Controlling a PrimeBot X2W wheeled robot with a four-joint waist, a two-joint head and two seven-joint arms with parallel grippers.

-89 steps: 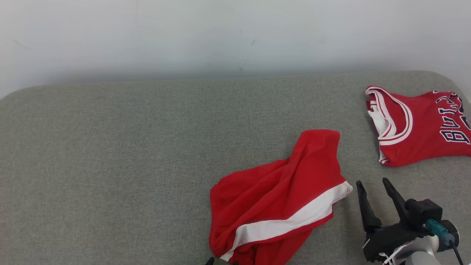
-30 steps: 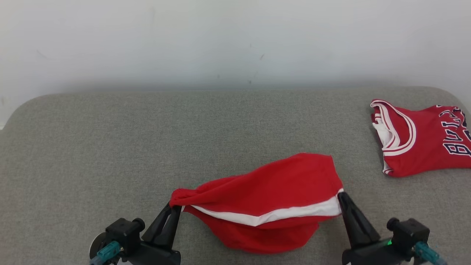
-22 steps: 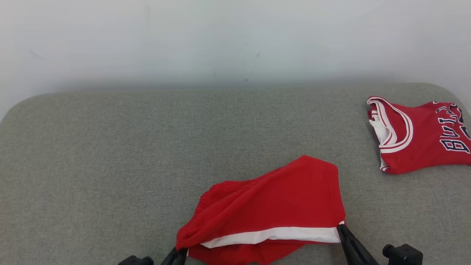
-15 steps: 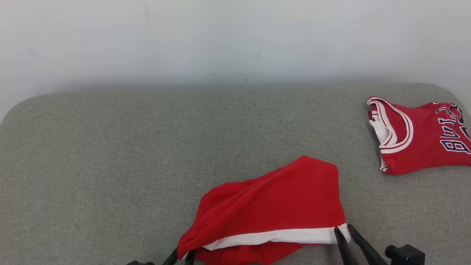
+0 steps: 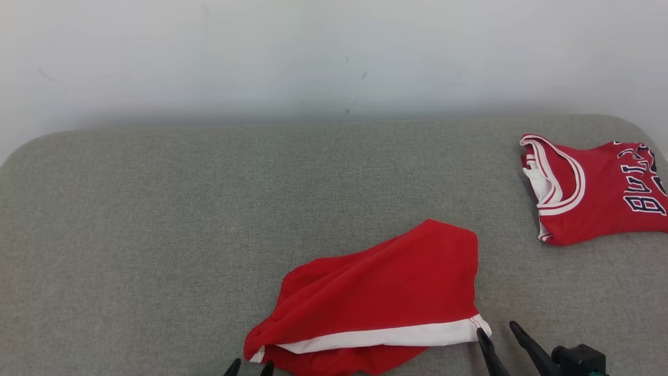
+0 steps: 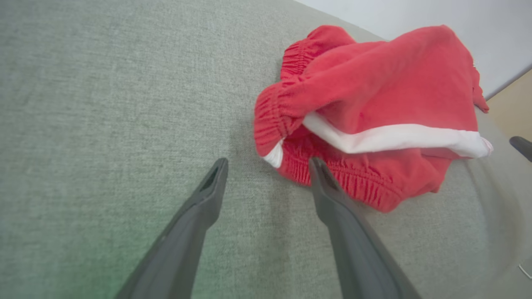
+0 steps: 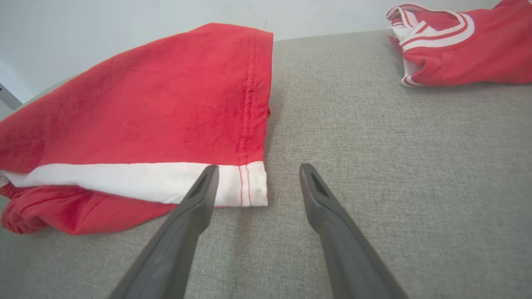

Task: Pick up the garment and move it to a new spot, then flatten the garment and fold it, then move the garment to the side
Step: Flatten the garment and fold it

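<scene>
A pair of red shorts (image 5: 386, 292) with a white side stripe lies rumpled on the grey cushion (image 5: 209, 209), near its front edge. My left gripper (image 5: 249, 368) stands open just short of the elastic waistband corner (image 6: 274, 124), touching nothing. At the opposite end, my right gripper (image 5: 498, 337) is open beside the white hem corner (image 7: 249, 182), with that corner lying just ahead of the gap between its fingers (image 7: 195, 207). In the left wrist view, the shorts (image 6: 374, 99) lie ahead and to the right of the left gripper (image 6: 268, 164).
A folded red jersey (image 5: 595, 188) with white trim and dark lettering rests at the cushion's far right; it shows as well in the right wrist view as a jersey (image 7: 457, 45) at the top right. A pale wall (image 5: 313, 52) rises behind the cushion.
Both grippers have opened and let go of the shorts, which now lie slack on the cushion. Both have drawn back toward the bottom edge; the camera shifted a little.
</scene>
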